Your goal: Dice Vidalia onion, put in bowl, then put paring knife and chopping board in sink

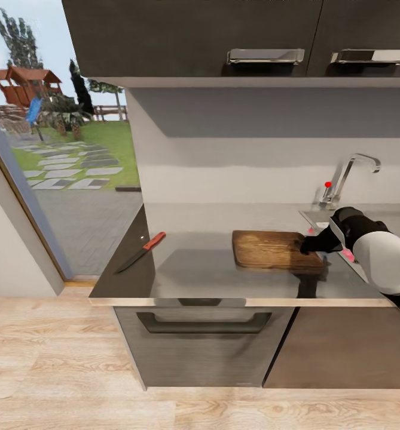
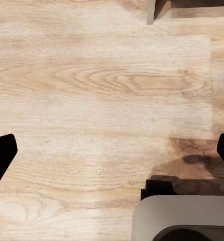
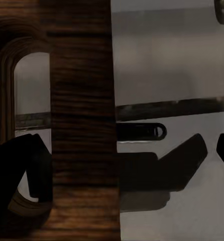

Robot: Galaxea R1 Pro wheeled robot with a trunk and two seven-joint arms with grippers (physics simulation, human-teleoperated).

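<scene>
We see the board (image 1: 274, 249) flat on the counter (image 1: 194, 275) | our right gripper (image 1: 310, 245) at its right edge, fingers' spread unclear | knife (image 1: 141, 251) well apart near the counter's left end | sink (image 1: 319, 218) and faucet (image 1: 349, 176) behind the arm

brown chopping board (image 1: 270, 249) flat on countertop (image 1: 194, 269), red-handled paring knife (image 1: 141, 251) (well apart)

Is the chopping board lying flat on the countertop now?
Yes. The chopping board lies on the countertop, but the right claw is at its sink-side edge.
</scene>
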